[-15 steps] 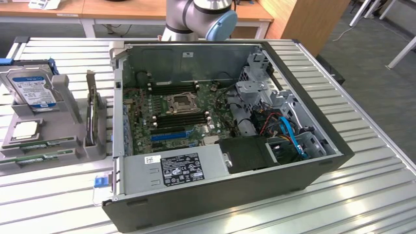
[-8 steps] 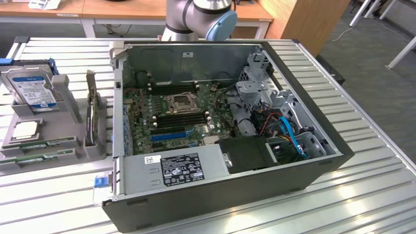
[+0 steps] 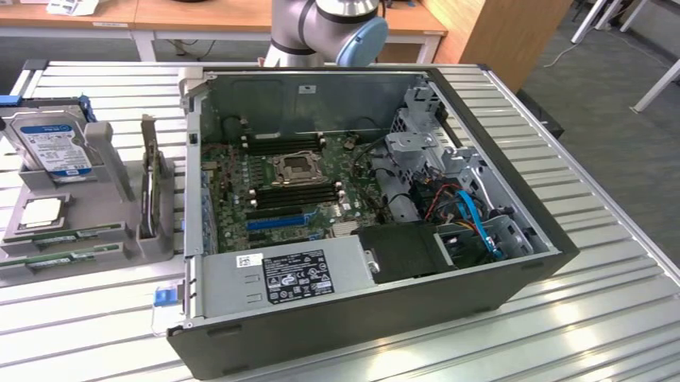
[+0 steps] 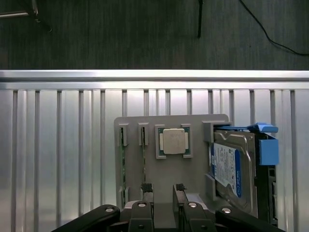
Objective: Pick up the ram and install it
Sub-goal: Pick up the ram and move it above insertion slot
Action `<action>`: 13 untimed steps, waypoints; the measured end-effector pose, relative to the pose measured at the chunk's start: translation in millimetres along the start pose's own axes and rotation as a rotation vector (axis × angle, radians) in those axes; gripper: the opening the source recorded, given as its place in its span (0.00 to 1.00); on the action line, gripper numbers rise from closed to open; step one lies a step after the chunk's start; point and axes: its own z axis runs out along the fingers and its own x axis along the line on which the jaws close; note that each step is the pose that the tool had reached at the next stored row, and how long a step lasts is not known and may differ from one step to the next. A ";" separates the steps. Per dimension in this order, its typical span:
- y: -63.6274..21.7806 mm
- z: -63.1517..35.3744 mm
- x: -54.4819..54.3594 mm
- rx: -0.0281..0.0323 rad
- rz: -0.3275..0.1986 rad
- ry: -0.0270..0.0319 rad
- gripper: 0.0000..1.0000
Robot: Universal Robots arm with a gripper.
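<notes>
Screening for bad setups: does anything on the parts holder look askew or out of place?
Nothing stands out. Both ram sticks lie straight in their holder slots, the processor sits square, and the drive sits in its bracket.

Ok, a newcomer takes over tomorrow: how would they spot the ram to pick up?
On the exterior view's left of the open computer case sits a gray holder tray. Two long, thin green sticks lie in it; the ram is the one nearer the square silver chip, far slimmer than the blue-labelled hard drive.

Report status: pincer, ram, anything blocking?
Pincer open, empty, over tray. Ram, two sticks in tray slots, none gripped. CPU and drive alongside, nothing across the ram.
</notes>
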 end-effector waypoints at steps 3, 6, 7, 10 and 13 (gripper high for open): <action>-0.2 3.1 0.1 0.0001 0.000 0.0000 0.30; -0.3 5.7 0.1 -0.0001 0.000 0.0000 0.30; -0.3 6.6 0.2 0.0000 0.000 0.0000 0.30; -0.4 9.3 0.2 0.0000 0.000 0.0000 0.30; -0.5 11.8 0.3 0.0000 0.000 0.0000 0.30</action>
